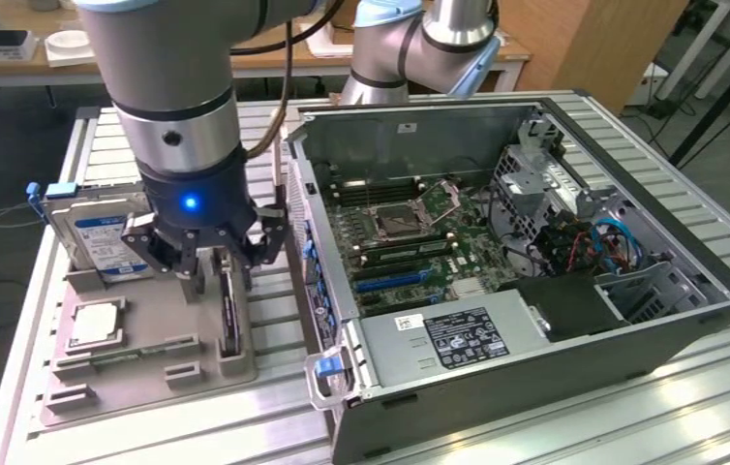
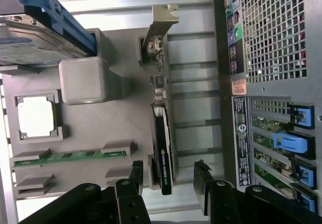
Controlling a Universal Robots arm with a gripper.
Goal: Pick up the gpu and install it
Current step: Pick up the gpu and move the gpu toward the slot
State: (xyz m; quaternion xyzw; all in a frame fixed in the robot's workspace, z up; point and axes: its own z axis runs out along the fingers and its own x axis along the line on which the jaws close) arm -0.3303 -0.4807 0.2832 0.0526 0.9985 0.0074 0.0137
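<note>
Over grey plastic tray (image 2: 121,108) | thin dark upright gpu (image 2: 163,153) | black fingers (image 2: 136,176) apart, seemingly straddling it

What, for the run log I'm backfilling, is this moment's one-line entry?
gripper: open, straddling gpu | gpu: on edge in grey parts tray, not lifted | computer case: open, gpu not installed

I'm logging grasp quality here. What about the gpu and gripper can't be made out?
Exterior view: gpu upper part, hidden by the gripper.
Wrist view: gpu seen edge-on, so its faces are hidden.
Wrist view: gripper body cut off by the picture's edge.
</note>
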